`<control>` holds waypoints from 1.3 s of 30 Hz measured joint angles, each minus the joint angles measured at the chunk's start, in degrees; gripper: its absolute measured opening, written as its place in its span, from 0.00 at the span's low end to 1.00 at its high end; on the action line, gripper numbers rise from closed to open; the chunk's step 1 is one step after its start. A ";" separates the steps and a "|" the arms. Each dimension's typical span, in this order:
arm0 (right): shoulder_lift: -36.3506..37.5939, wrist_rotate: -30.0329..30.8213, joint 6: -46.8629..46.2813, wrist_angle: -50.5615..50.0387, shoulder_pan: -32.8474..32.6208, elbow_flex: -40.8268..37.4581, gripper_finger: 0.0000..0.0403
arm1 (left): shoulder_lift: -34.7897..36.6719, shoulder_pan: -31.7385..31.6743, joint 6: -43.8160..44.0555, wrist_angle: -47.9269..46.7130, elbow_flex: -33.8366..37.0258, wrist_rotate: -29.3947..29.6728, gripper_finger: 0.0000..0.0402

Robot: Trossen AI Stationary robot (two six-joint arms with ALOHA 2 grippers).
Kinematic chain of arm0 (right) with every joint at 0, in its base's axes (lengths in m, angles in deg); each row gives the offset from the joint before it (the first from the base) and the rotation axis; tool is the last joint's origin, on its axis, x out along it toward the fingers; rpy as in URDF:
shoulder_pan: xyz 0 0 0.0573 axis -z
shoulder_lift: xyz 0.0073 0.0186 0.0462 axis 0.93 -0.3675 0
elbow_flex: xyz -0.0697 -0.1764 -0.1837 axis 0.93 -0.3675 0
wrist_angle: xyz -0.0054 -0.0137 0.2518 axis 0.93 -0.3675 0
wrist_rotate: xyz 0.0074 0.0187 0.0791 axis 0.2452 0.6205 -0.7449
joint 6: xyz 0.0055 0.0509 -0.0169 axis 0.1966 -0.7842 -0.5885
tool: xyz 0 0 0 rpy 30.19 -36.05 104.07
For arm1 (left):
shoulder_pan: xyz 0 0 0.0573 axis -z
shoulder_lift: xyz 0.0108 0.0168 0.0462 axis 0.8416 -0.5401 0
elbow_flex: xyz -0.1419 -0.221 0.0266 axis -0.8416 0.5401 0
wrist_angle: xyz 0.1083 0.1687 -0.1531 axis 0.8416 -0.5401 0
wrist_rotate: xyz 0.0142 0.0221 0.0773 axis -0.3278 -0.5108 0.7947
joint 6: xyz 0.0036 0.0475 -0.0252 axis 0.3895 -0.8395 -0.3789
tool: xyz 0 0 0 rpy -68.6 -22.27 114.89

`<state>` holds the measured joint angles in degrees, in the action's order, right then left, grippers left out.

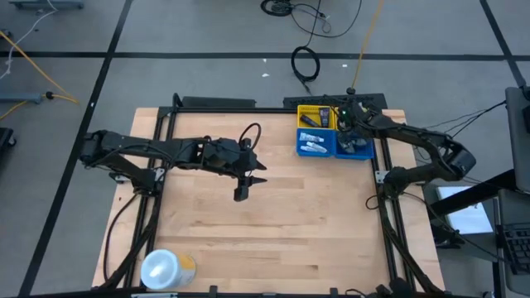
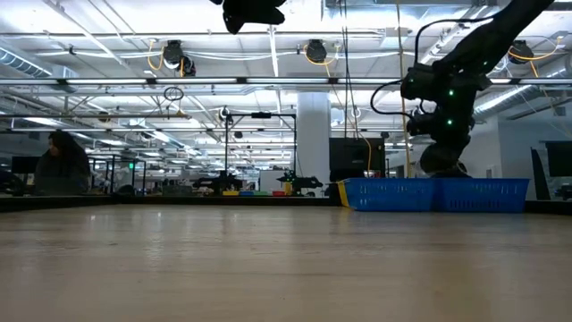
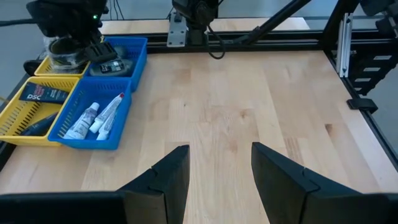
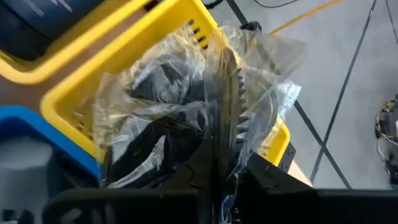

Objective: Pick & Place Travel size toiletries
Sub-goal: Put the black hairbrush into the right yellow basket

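Observation:
Four small baskets stand at the table's far right. A near blue basket [image 3: 121, 127] holds white tubes [image 3: 96, 118], a far left yellow basket [image 3: 15, 115] holds a dark navy tube [image 3: 40, 93], and a near right blue basket [image 3: 138, 53] holds dark grey pieces [image 3: 115, 67]. My right gripper [image 1: 348, 126] hangs over the far right yellow basket [image 4: 74, 87], shut on a crumpled clear packet [image 4: 180, 106] with dark pieces inside. My left gripper [image 3: 219, 152] stands open above the table's middle, nothing between its fingers. My right gripper pinches the clear packet between its two fingers at a bunched fold of the plastic [image 4: 216, 146], coming from above and slanting down. The packet spreads out beyond the fingertips over the yellow basket; I cannot tell whether it touches the basket.
A large white-and-yellow tub stands at the table's near left corner. A black frame [image 1: 215, 103] borders the table's far and side edges. Bare wood [image 1: 281, 223] stretches between my left gripper and the near edge. A person [image 2: 63, 165] sits far off in the room.

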<state>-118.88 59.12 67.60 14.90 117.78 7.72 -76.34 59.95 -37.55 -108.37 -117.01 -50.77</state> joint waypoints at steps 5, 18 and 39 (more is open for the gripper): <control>-0.51 0.77 0.79 0.32 0.16 0.00 0.06 | 0.00 -0.01 -0.15 -0.02 0.02 0.00 0.42; -0.51 0.42 1.60 4.79 0.16 0.00 0.14 | 0.00 -0.01 -1.18 -0.04 0.04 -0.02 0.42; 1.86 0.69 2.45 2.25 0.08 0.00 0.57 | 0.00 0.01 0.00 -0.11 0.07 -0.02 0.42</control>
<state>-117.02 59.81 70.05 17.15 117.86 7.72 -76.34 59.96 -37.55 -108.48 -116.94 -50.79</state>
